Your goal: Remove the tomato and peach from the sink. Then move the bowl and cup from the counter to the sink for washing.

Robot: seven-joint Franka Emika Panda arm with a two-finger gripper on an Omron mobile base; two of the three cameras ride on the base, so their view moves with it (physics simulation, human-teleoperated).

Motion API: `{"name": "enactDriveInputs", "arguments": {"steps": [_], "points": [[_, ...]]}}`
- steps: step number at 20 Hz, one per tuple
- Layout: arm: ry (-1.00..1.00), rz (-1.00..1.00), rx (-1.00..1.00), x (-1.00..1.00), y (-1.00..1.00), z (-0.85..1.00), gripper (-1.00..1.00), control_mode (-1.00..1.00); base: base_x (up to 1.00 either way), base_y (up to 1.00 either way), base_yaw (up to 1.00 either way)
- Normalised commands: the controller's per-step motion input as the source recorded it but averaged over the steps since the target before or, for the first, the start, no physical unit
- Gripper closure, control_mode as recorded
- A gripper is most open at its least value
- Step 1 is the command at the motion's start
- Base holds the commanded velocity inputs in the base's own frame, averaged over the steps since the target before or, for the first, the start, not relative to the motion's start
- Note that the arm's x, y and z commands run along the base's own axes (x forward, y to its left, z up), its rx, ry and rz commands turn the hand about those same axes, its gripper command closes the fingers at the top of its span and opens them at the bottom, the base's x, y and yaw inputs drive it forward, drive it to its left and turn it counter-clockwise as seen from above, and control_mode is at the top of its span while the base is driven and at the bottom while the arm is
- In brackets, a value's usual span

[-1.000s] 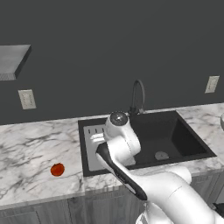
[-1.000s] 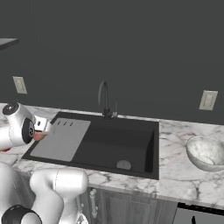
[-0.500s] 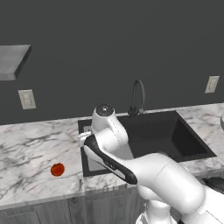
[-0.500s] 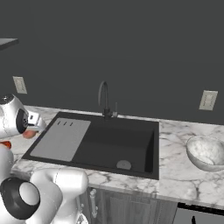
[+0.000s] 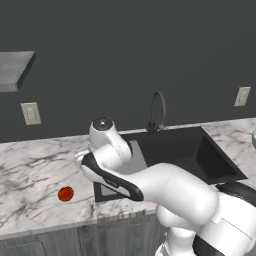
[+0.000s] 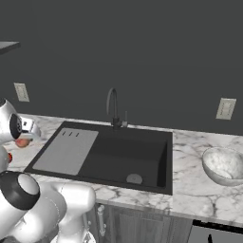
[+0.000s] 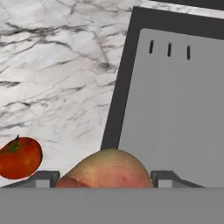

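Note:
The pale pinkish peach (image 7: 107, 168) sits between my two fingertips, and my gripper (image 7: 106, 178) is shut on it. It hangs over the left rim of the black sink (image 7: 120, 100), beside the grey panel. The red tomato (image 7: 19, 157) lies on the white marble counter (image 7: 52, 65) just to the left, and shows as the tomato (image 5: 65, 193) near the front edge. From the right, the gripper (image 6: 23, 138) holds the peach (image 6: 21, 142) left of the sink (image 6: 118, 156). The speckled bowl (image 6: 224, 165) rests on the counter right of the sink. The cup is out of view.
A black gooseneck faucet (image 5: 157, 107) rises behind the basin. My white arm (image 5: 115, 165) reaches across the sink's left side. Wall outlets (image 5: 31, 113) are set above the counter, and a grey shelf (image 5: 15, 70) juts out at upper left.
The arm has swung left from above the sink's grey panel to the sink's left rim, carrying the peach with it. The tomato and bowl have not moved.

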Motion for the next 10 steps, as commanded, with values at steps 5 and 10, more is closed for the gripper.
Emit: {"name": "enactDriveInputs", "arguments": {"steps": [5,10], "points": [[0.02,0.03,0.0,0.12,0.38,-0.05,1.0,-1.0,0.0,0.0,0.0],[0.05,0.06,0.0,0.17,0.32,-0.07,1.0,-1.0,0.0,0.0,0.0]]}}
